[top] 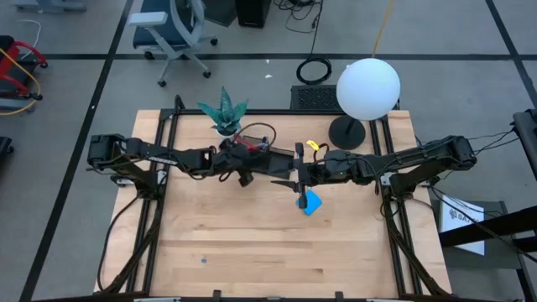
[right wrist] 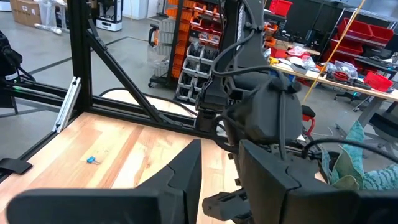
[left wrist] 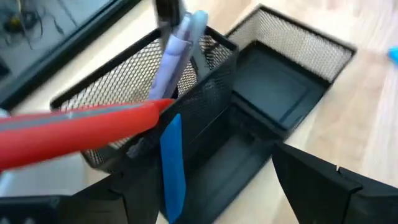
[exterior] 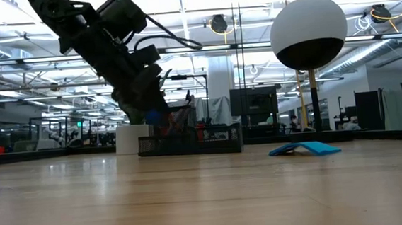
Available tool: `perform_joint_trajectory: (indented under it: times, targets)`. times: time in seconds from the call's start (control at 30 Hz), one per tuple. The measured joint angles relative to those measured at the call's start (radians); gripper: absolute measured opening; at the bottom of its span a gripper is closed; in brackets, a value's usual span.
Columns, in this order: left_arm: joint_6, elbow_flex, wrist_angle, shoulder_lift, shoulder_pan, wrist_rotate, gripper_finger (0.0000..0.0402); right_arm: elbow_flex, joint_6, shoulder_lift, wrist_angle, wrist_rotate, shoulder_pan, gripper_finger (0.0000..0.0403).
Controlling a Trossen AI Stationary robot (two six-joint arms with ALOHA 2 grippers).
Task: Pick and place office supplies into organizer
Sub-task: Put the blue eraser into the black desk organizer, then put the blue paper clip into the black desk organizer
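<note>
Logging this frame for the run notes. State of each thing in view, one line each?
left gripper: open, over the organizer
right gripper: raised mid-table, empty
organizer: upright, front tray bare
red-handled scissors: lying across the mesh cup's rim
pens: standing in the back cup
blue notepad: on the table, outside the organizer
small blue block: on the table, far from the organizer
lamp: upright
</note>
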Motion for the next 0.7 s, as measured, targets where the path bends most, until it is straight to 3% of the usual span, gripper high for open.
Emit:
perform_joint_trajectory:
  times: [0.07,0.2,0.33,0.7]
  targets:
    - [-0.067,0.0,0.015,0.0,0.006,-0.004,0.0292,0.0,0.0,0.0,0.0,0.0,0.0,0.01]
    - [0.026,0.0,0.061,0.003,-0.001,0.078,0.0292,0.0,0.0,0.0,0.0,0.0,0.0,0.01]
    - [-0.045,0.0,0.037,0.006,-0.003,0.009,0.0292,0.0,0.0,0.0,0.0,0.0,0.0,0.01]
    - [0.097,0.0,0.058,0.006,-0.026,0.091,0.0292,0.0,0.0,0.0,0.0,0.0,0.0,0.01]
